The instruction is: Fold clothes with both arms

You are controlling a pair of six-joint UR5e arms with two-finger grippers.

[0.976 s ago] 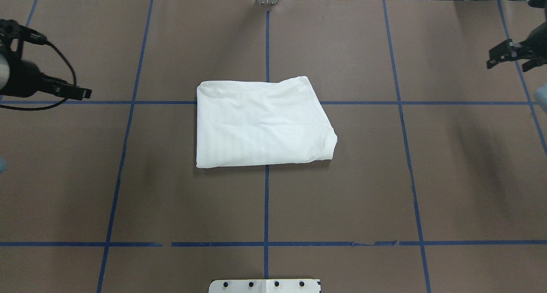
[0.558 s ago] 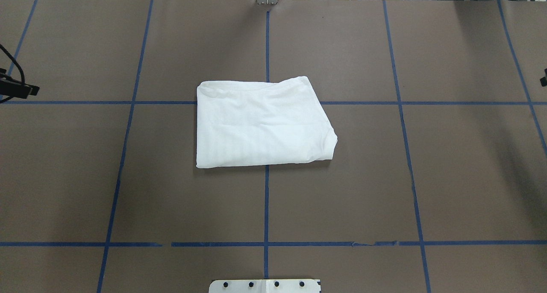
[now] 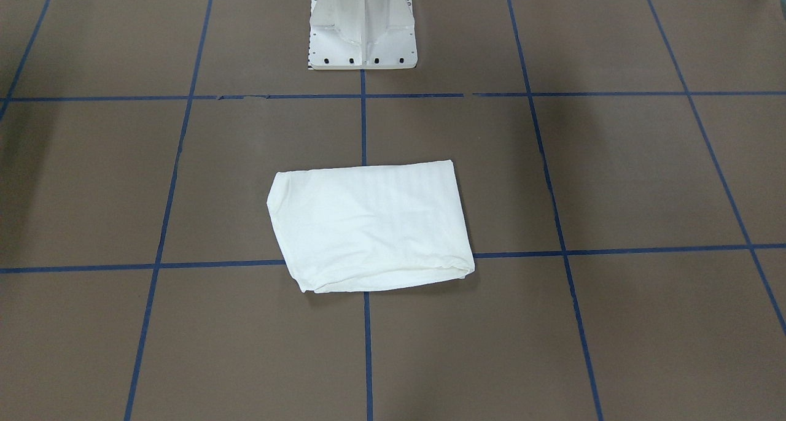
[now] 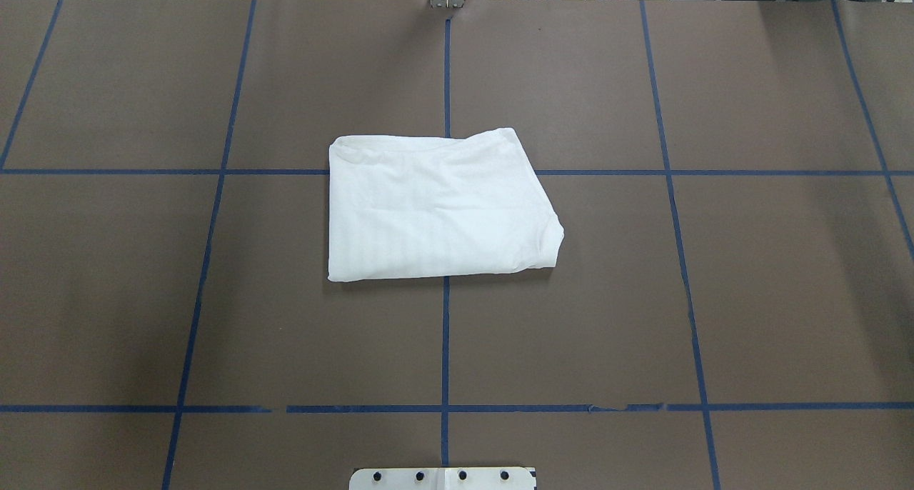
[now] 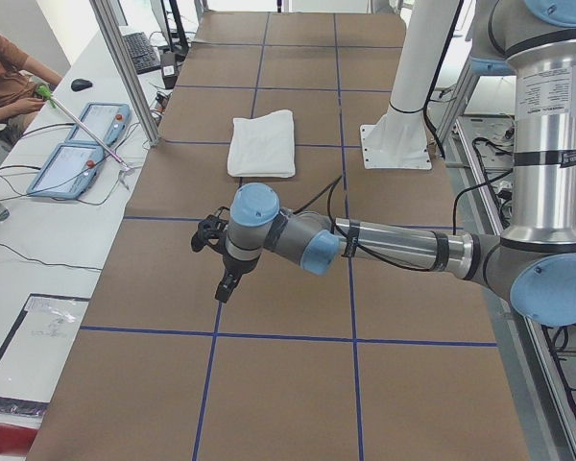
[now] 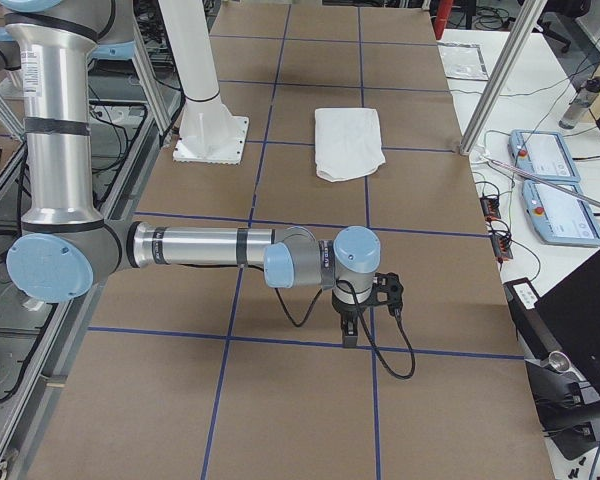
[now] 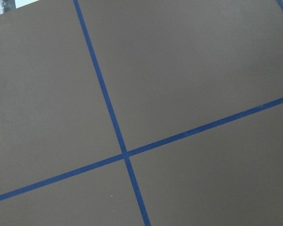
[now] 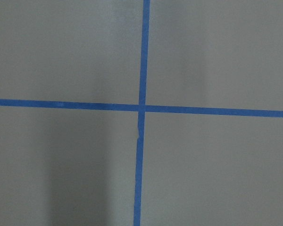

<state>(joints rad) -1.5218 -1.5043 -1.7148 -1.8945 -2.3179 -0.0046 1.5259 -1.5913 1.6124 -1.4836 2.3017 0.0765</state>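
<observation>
White T-shirt (image 4: 435, 208) folded flat, long axis running left-right.

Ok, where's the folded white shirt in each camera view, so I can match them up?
Front-facing: shirt at centre, below the pedestal base.
Overhead: shirt just above centre; pedestal base at bottom edge.
Exterior left: shirt upper middle, left of pedestal base.
Exterior right: shirt upper middle, right of pedestal base.
Left wrist: not in it.
Right wrist: not in it.
Shared landmark: the pedestal base.
</observation>
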